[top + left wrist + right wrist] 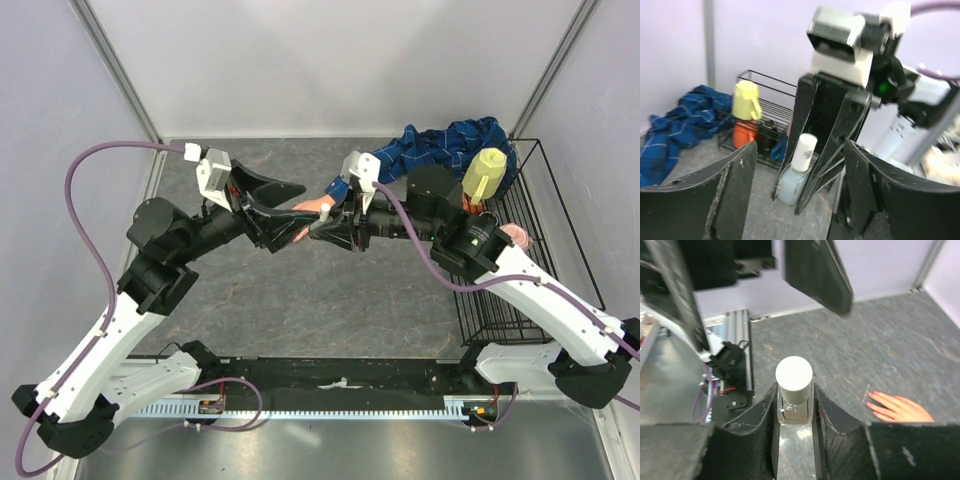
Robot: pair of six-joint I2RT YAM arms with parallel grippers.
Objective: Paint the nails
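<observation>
The peach mannequin hand (316,205) sticks out of a blue plaid sleeve (440,145) and lies flat on the table. In the right wrist view the hand (900,409) shows reddish nails (873,400). My right gripper (795,393) is shut on a tiny clear bottle (794,407) with a white cap (794,373), held upright high above the table. My left gripper (800,148) is open, its fingers (735,190) on either side of the bottle (796,170) and apart from it. From above, the two grippers, left (290,210) and right (332,232), meet over the hand.
A black wire rack (560,250) stands at the right edge with a yellow cup (484,172) and an orange item in it. The rest of the plaid shirt is bunched at the back right. Grey walls close in the back and sides.
</observation>
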